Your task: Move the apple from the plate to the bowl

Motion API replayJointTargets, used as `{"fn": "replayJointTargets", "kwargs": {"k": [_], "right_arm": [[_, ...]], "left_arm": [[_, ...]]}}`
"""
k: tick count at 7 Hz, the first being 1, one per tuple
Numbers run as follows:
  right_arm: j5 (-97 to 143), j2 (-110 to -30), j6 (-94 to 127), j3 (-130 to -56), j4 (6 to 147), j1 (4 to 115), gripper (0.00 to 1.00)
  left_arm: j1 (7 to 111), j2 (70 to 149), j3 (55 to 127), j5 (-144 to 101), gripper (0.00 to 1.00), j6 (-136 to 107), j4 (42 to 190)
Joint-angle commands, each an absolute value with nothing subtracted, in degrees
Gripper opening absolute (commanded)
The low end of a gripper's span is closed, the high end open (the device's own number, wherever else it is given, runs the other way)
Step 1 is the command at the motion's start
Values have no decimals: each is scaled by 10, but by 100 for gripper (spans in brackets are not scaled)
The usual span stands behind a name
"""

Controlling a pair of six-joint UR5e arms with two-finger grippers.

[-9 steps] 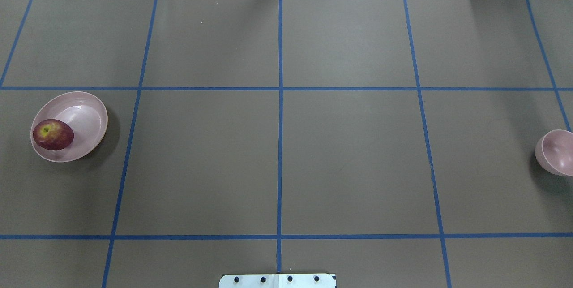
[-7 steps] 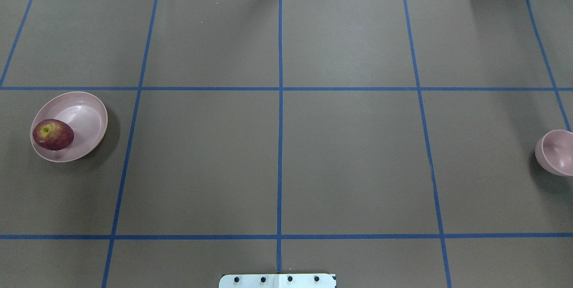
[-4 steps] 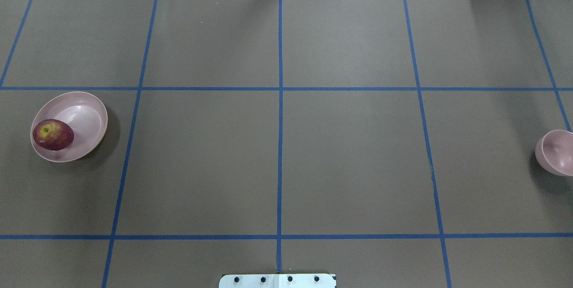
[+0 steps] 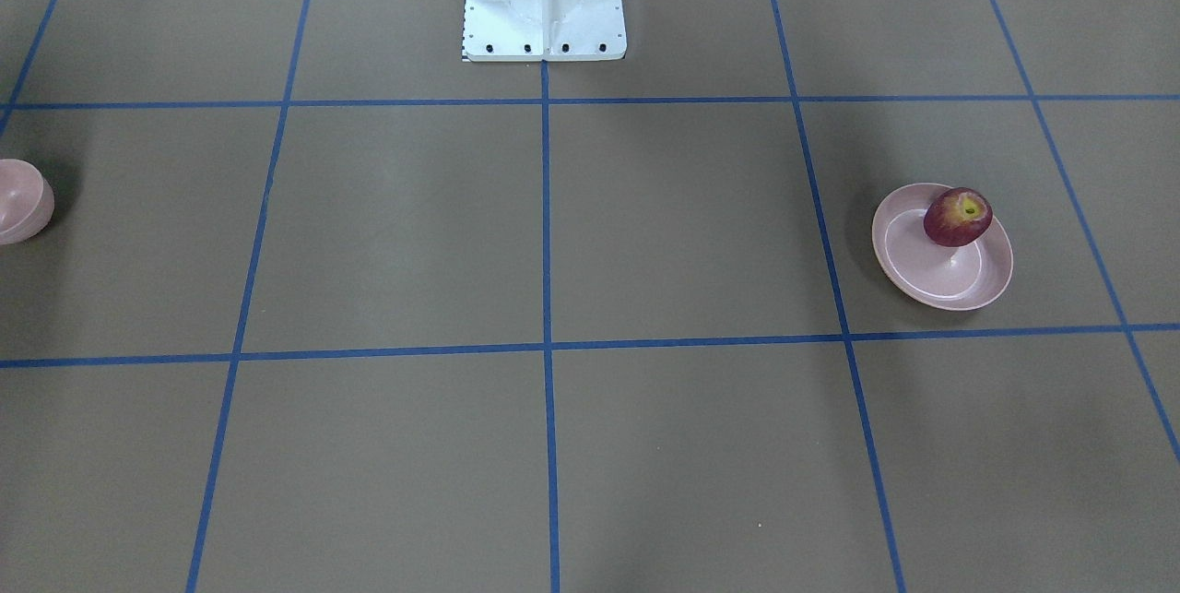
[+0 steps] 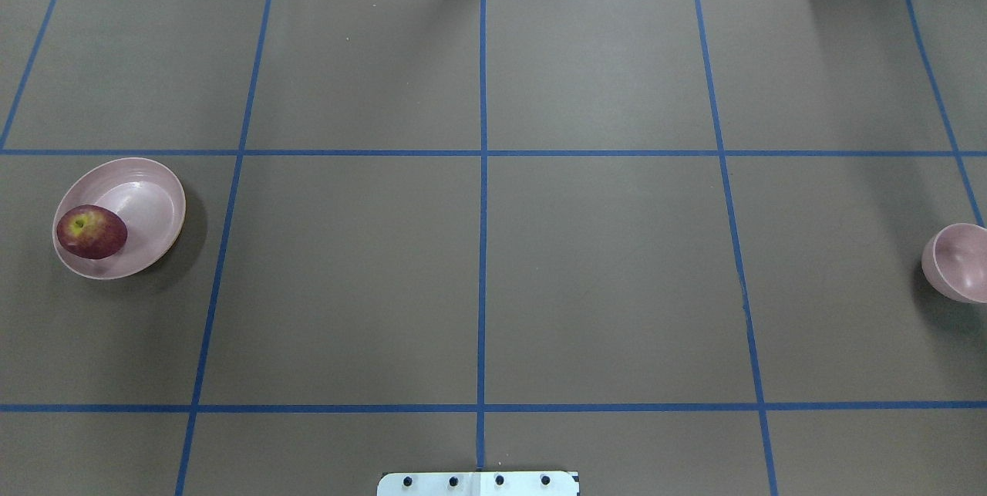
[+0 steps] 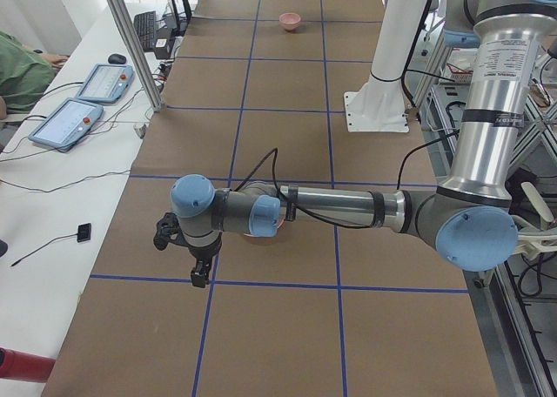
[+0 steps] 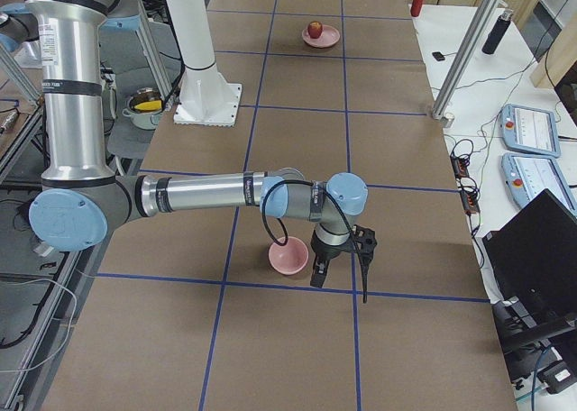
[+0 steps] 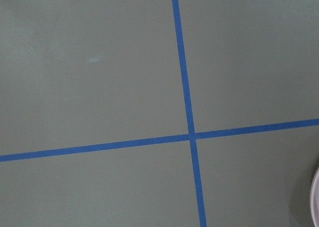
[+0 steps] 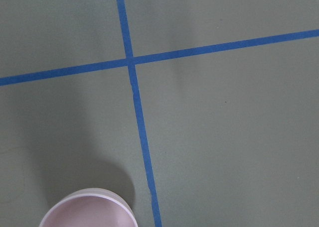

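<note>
- Apple (image 5: 92, 232) is seated on the plate (image 5: 150, 207), against the rim on the robot's side, stem hollow up. Skin is dark red and glossy with a yellow-green patch. Rolling is judged likely from the round shape.
- Plate is wide, shallow, smooth pale pink; the apple is kept in by the raised rim.
- Bowl (image 5: 960, 263) is set well apart at the opposite table end: small, deep, pink, empty.
- Left gripper (image 6: 181, 259) is hung near the plate, right gripper (image 7: 341, 267) just beside the bowl. Jaw state cannot be told for either.
- Table (image 5: 601, 272) is covered in matte brown paper.
</note>
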State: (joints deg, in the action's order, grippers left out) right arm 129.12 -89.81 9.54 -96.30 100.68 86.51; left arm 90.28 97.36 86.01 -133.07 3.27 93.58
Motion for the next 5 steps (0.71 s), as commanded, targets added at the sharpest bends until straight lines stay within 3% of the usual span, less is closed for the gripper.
{"fn": "replayJointTargets", "kwargs": {"k": [1,5], "right_arm": [[1297,-869,99,-967,981,836,100],[1442,-913,88,-962,931,835,100]], "left_arm": [[901,968,882,-1334,99,33,942],[900,956,920,-1336,99,34,950]]}}
